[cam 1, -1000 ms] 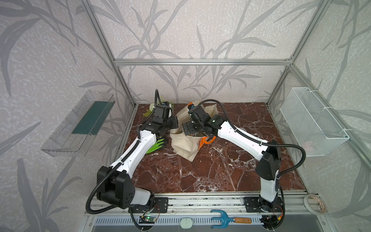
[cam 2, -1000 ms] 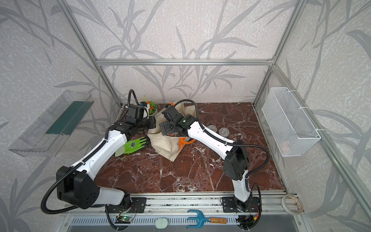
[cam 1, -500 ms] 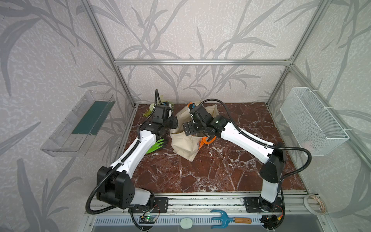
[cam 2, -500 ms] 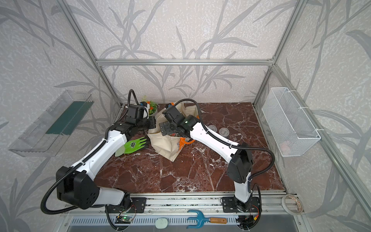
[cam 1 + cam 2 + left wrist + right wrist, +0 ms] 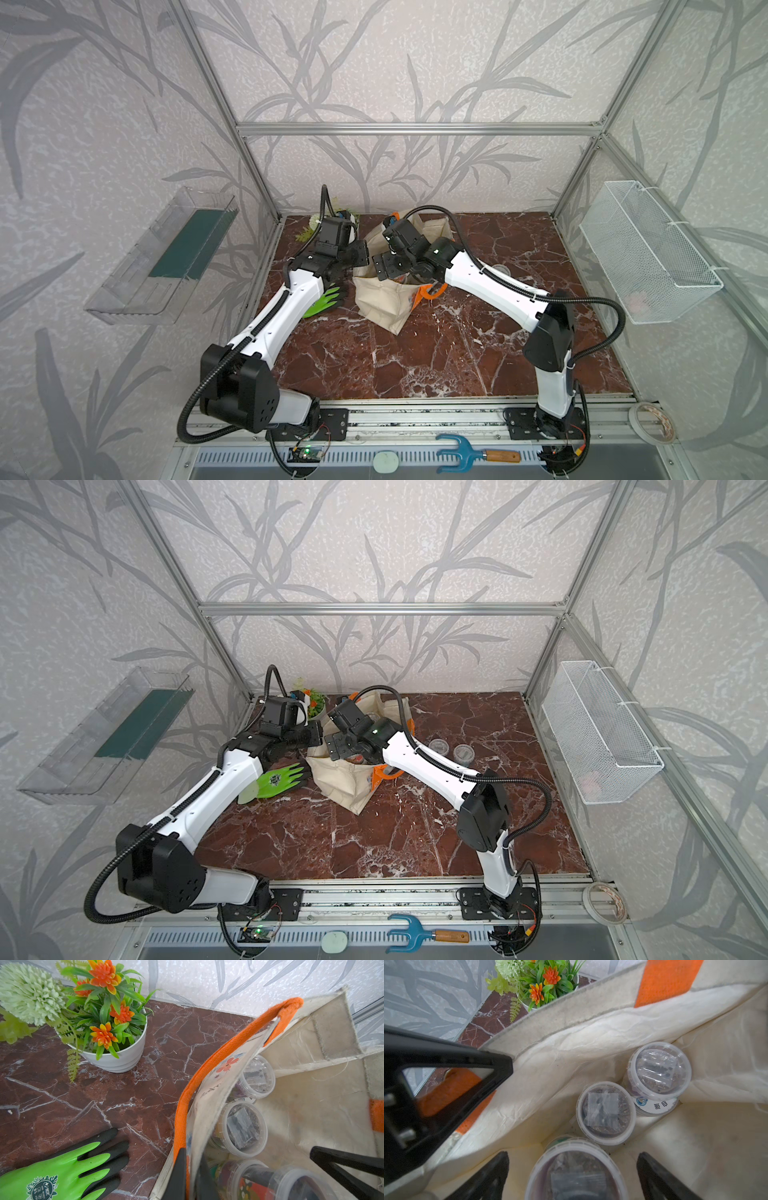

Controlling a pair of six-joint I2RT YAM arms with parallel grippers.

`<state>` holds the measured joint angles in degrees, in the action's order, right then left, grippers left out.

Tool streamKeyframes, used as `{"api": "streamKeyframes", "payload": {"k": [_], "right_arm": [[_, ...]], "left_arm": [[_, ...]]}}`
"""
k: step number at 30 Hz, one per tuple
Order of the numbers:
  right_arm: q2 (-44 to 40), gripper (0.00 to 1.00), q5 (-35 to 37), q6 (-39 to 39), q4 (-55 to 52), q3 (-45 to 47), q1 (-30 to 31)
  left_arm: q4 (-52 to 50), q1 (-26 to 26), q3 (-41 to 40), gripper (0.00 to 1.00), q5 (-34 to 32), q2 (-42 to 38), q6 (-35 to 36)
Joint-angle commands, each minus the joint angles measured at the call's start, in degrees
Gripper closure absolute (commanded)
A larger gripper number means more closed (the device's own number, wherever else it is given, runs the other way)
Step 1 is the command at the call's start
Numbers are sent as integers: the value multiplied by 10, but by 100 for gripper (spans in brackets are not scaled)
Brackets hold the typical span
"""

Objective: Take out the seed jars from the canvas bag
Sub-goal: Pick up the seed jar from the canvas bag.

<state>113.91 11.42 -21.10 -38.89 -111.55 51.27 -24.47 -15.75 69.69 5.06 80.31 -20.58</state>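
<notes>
**Holding the rim, reaching in**

My left fingers (image 5: pixel 180 1174) are pressed together on the rim and orange strap (image 5: pixel 218 1059) of the canvas bag (image 5: pixel 384 297). The bag stands near the far edge of the tabletop (image 5: pixel 457 357), left of the middle. My right fingers (image 5: pixel 492 1174) are inside it, spread either side of a clear-lidded seed jar (image 5: pixel 575 1174), with a gap on both sides. Two more seed jars (image 5: pixel 606 1112) sit beyond it in the bag. Two others (image 5: pixel 464 753) stand out on the tabletop, on the bag's right-edge side.
</notes>
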Motion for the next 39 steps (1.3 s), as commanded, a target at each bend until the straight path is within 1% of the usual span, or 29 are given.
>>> {"api": "streamKeyframes", "payload": {"k": [1,11,12,16,19,21,31,35,39], "right_arm": [[7,5,4,5,-22,-8,2],[8,6,4,-9,-21,14,2],[8,9,3,-9,-20,15,2],[9,26,2,-10,-17,19,2],[5,34,5,-14,-11,25,2],[-6,37,10,-13,0,36,2],[-66,38,-3,-6,10,24,-33],[-109,38,3,1,12,37,-49],[-181,38,2,-3,16,82,-81]], "left_arm": [[-2,-1,-3,100,-7,-25,-1],[-4,-1,-2,100,-8,-24,-1],[-5,-1,-2,100,-8,-25,-1],[-5,-1,-2,100,-9,-25,-1],[-6,-1,-2,100,-8,-25,-1],[-6,0,-2,100,-10,-25,-1],[-6,0,-3,100,-11,-25,0],[-6,0,-2,100,-10,-25,1],[-5,-1,-3,100,-10,-25,0]]}}
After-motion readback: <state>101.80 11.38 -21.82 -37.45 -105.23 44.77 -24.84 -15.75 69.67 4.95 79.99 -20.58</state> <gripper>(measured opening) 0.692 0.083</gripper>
